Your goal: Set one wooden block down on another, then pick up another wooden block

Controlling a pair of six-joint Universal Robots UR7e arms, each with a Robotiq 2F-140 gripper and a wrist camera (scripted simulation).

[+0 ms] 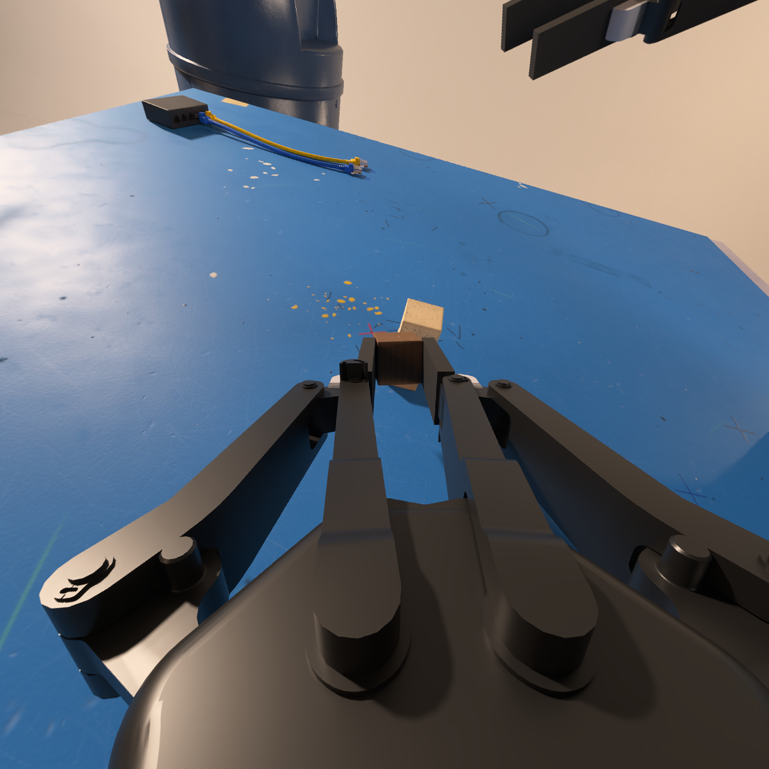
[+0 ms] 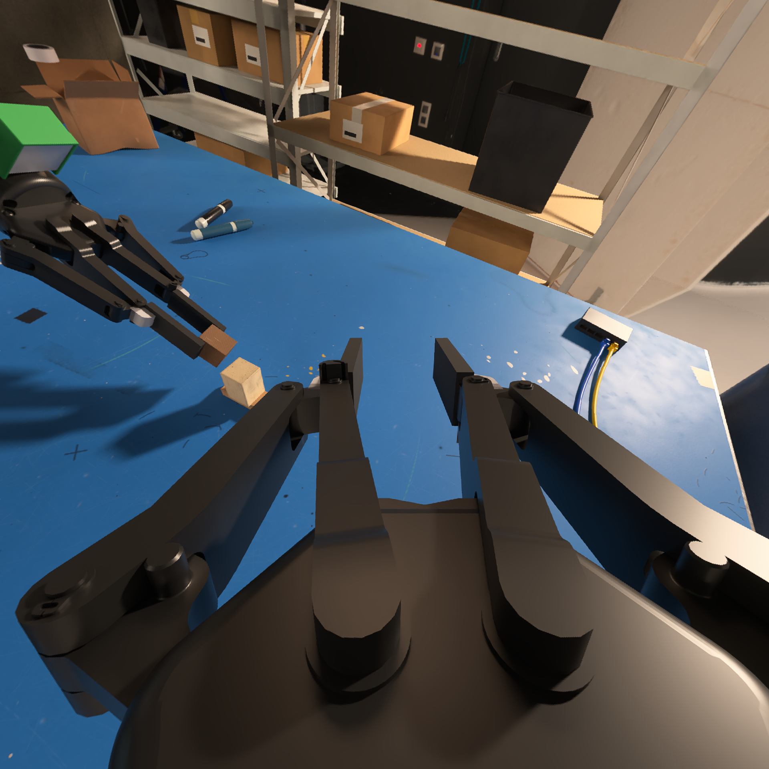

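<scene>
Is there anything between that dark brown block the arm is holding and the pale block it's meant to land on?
Nothing visible. The left end effector holds the dark brown wooden cube just above the pale wooden cube, with only open air between them.

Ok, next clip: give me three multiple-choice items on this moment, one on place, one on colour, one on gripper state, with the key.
1. Where is the dark brown block?
A. between the left gripper fingers
B. on the shelf
C. beside the markers

2. What colour is the block lying on the blue table?
A. green
B. pale tan
C. red

3. How is the right gripper?
A. shut on a block
B. shut on a marker
C. open, holding nothing

Key: A, both fingers press on its sides; B, the light wood shows in both views; C, bare table shows between its fingers.
</scene>
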